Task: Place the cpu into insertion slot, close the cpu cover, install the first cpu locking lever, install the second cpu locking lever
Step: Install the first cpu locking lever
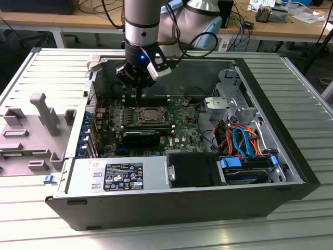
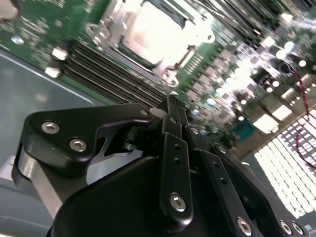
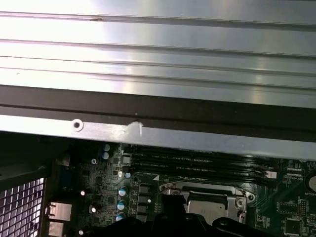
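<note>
Black gripper [image 2: 170, 106] fingers, pressed together and grasping nothing, hover above the motherboard [image 1: 182, 130] inside the open computer case [image 1: 291, 172]. Near the board's middle, the cpu [image 1: 150, 114] sits in its socket under the cpu cover [image 1: 138, 117].

Open room above cpu [image 1: 151, 113]; case wall [image 1: 171, 78] close behind.

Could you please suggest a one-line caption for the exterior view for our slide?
Robot arm's claw poised inside the open computer case, just behind the motherboard's socket where the cpu sits under the cpu cover.
</note>
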`<state>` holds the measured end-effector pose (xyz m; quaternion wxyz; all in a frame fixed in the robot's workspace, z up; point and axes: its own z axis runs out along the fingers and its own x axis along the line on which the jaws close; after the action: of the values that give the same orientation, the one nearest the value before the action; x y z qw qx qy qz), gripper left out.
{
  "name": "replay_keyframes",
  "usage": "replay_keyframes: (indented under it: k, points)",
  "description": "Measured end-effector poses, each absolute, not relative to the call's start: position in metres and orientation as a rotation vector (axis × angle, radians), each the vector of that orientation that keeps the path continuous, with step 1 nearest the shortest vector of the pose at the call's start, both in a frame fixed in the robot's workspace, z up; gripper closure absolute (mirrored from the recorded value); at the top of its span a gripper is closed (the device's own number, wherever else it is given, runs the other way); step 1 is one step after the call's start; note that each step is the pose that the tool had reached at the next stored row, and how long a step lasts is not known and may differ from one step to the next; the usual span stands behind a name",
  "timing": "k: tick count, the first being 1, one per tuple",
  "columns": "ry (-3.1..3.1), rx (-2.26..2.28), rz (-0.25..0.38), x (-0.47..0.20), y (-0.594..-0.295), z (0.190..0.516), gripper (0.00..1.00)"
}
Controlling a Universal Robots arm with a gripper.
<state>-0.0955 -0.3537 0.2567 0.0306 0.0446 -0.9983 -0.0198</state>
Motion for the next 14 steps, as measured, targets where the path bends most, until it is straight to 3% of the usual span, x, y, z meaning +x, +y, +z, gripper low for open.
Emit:
replay_keyframes:
  k: [7,14]
  points:
    - [-3.082,0.138,-0.061,-0.107,-0.355,0.258,0.89]
    - [-3.083,0.138,-0.062,-0.108,-0.355,0.283,0.89]
